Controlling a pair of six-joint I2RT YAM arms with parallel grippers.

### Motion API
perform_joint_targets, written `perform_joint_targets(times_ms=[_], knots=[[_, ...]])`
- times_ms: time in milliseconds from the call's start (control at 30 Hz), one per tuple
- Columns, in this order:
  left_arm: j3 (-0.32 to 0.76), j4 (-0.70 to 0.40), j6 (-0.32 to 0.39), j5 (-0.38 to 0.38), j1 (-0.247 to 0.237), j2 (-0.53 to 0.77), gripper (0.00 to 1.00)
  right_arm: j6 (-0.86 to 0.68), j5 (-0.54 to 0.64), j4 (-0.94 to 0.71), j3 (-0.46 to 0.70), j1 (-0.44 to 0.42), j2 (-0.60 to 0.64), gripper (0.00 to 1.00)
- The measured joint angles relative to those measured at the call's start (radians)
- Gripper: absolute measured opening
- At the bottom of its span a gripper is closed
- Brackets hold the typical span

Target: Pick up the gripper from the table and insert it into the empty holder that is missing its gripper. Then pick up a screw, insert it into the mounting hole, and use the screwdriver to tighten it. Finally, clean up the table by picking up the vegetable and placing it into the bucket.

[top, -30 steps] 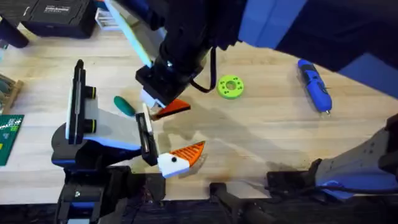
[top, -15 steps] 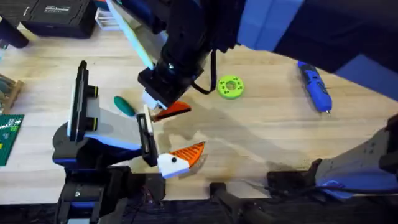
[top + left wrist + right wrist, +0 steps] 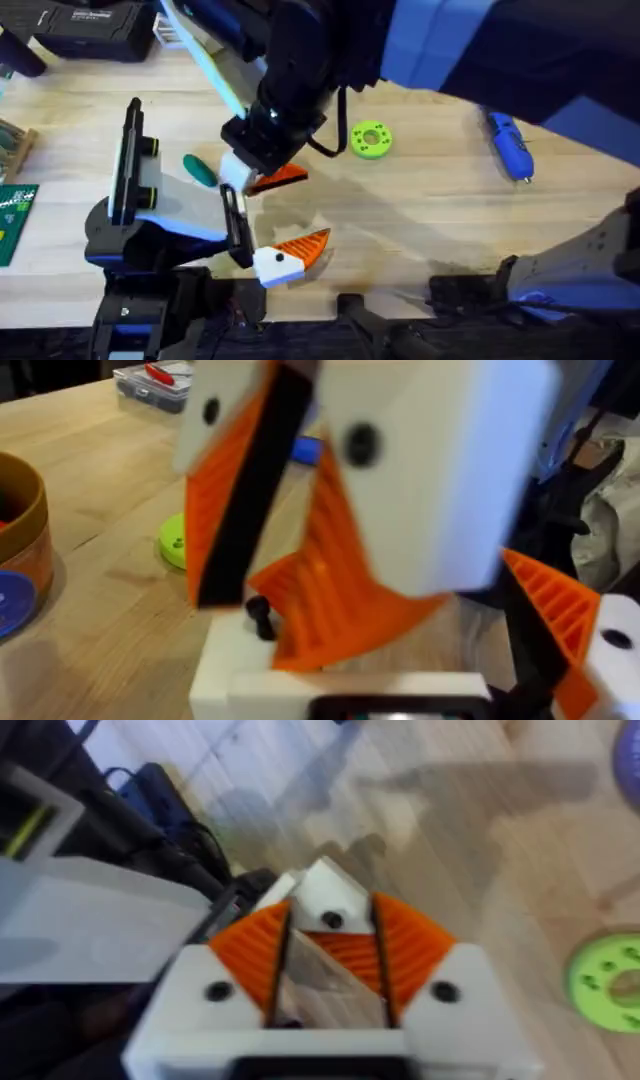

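Overhead, the right arm reaches across the desk (image 3: 420, 230) from the far right, and its right hand (image 3: 245, 175) hangs low over the wood left of centre. That hand is at the gripper (image 3: 282, 178), whose orange tip sticks out sideways toward the middle of the desk. From the right wrist, the same ribbed orange gripper (image 3: 340, 948) sits just beyond the hand's two parted orange pads (image 3: 250, 955). Just past it is a white wedge with a black dot; whether the two touch I cannot tell.

The left hand (image 3: 262, 240) lies nearer the camera, just beside the right hand, at the end of the left arm near the desk's front edge. Whether it is apart or together I cannot tell.

The vegetable (image 3: 200, 170) lies flat on the wood just left of the right hand, dark green and apart from it. A lime green ring (image 3: 371, 140) rests to the right of that hand. The screwdriver (image 3: 508, 145) lies well apart at the far right, tip pointing toward the front edge. From the left wrist, the bucket (image 3: 22, 535) stands at the edge, near the ring.
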Motion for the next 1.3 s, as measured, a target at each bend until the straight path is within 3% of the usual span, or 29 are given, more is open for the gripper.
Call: perform_joint_targets(times_ms=[133,200,433,733,1000,1167,1300], knots=[[0.0,0.02,0.017,0.0,0.001,0.0,0.985,-0.002,0.047,-0.019,-0.012,-0.003,-0.034,0.928],[0.0,0.03,0.029,0.001,0.0,0.0,0.985,-0.001,0.051,-0.018,-0.016,-0.011,-0.049,0.988],[0.0,0.031,0.045,0.001,0.0,0.0,0.986,0.018,0.065,-0.016,-0.018,-0.043,-0.119,0.994],[0.0,0.031,0.052,0.001,0.0,0.0,0.986,0.041,0.088,-0.066,-0.045,-0.164,-0.242,0.993],[0.0,0.031,0.052,0.001,0.0,0.0,0.986,0.076,0.055,0.053,-0.38,-0.292,-0.459,0.993],[0.0,0.031,0.052,0.001,0.0,0.0,0.986,0.031,-0.128,0.126,-0.558,-0.414,-0.638,0.993],[0.0,0.031,0.052,0.001,0.0,0.0,0.986,-0.072,-0.281,0.107,-0.613,-0.511,-0.714,0.993]])
